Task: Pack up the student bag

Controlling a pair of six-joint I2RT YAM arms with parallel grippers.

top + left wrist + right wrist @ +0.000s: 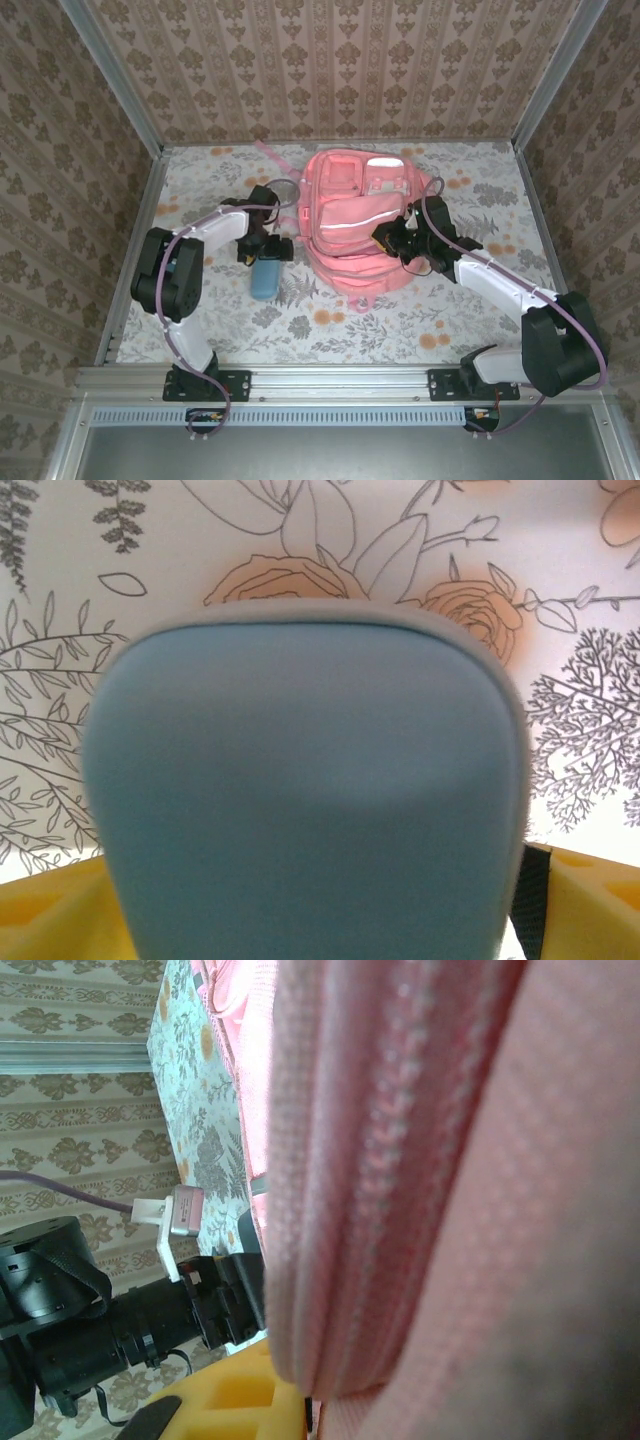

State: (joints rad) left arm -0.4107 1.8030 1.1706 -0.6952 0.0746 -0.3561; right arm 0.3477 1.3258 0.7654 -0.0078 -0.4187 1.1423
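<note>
The student bag [355, 215] is a large pink backpack lying flat at mid-table, front pockets and pale stripe facing up. My right gripper [395, 238] is at its right edge, shut on a fold of the pink fabric [400, 1160]; one yellow finger [230, 1390] shows beside the fold. A teal pencil case [265, 280] lies on the cloth left of the bag. My left gripper [264, 250] stands over its far end. In the left wrist view the case [300, 800] sits between the yellow fingers [60, 910], which stand wide with a slim gap on the right.
The table has a floral cloth [470, 200] and is boxed in by wallpapered walls with metal rails [130, 240] at the sides. A thin pink strap [270, 155] trails from the bag's far left corner. The left arm [100, 1330] shows beyond the bag.
</note>
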